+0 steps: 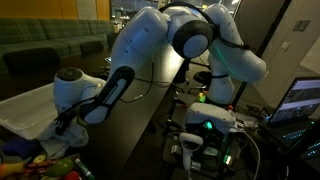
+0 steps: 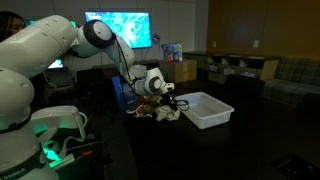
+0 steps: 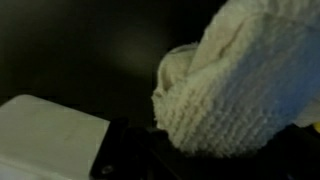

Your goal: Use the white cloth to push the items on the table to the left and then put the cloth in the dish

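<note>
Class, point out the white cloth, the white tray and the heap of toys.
Cloth [image 3: 240, 90]: wrist view, middle of its knitted fabric.
Tray [image 2: 212, 119]: in an exterior view, its near side wall.
Toys [image 2: 147, 110]: in an exterior view, middle of the heap.

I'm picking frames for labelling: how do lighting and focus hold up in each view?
Wrist view: dim but with the knit in focus, with the white cloth filling the right side up close and the dish only a pale blur. In an exterior view the room is dim and the wall screen glows overly bright. In an exterior view the arm is well lit against dark surroundings.
</note>
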Motion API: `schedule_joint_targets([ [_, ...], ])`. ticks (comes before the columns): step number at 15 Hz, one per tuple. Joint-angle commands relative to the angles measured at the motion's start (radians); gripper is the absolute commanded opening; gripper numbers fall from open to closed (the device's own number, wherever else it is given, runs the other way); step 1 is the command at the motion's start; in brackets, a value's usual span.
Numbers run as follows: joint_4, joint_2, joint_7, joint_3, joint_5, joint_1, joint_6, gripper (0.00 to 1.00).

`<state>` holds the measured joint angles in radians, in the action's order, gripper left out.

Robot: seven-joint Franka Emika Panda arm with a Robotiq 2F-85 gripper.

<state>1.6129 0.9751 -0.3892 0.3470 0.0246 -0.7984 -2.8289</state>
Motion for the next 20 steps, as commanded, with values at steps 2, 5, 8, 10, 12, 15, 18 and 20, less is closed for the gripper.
schedule_joint_targets([
  [2, 0.292, -0.14, -0.106, 0.138, 0.091, -0.094, -0.077, 0.0],
  [5, 0.442, -0.196, -0.159, 0.252, 0.123, -0.19, -0.086, 0.0],
  [8, 0.569, -0.24, -0.181, 0.353, 0.135, -0.3, -0.075, 0.0],
  [10, 0.627, -0.257, -0.174, 0.387, 0.135, -0.364, -0.064, 0.0],
  [12, 0.669, -0.282, -0.151, 0.378, 0.128, -0.408, -0.053, 0.0],
  [15, 0.668, -0.28, -0.137, 0.326, 0.116, -0.444, -0.043, 0.0],
  [18, 0.616, -0.259, -0.125, 0.259, 0.109, -0.444, -0.032, 0.0],
  [20, 0.569, -0.245, -0.108, 0.194, 0.106, -0.415, -0.029, 0.0],
])
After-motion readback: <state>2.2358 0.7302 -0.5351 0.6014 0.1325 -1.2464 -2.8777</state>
